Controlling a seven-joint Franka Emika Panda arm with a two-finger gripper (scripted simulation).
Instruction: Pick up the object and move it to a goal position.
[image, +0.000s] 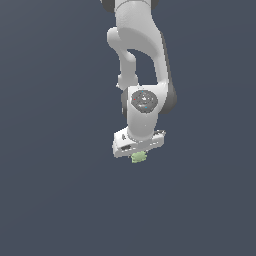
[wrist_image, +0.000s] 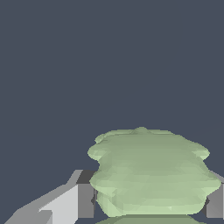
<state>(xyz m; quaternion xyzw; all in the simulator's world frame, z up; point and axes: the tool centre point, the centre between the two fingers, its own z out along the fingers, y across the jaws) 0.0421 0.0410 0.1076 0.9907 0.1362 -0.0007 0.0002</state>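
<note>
The object (image: 138, 157) is a small pale green bumpy lump showing just under the white hand of the arm in the exterior view. In the wrist view the object (wrist_image: 151, 173) fills the space between the two grey fingertip pads (wrist_image: 85, 200), which press against its sides. My gripper (image: 138, 155) is shut on it; its fingers are mostly hidden behind the hand in the exterior view. No goal marker shows in either view.
A plain dark blue-grey surface (image: 50, 200) spreads all around. The white arm (image: 142, 55) rises from the hand to the top edge of the exterior view.
</note>
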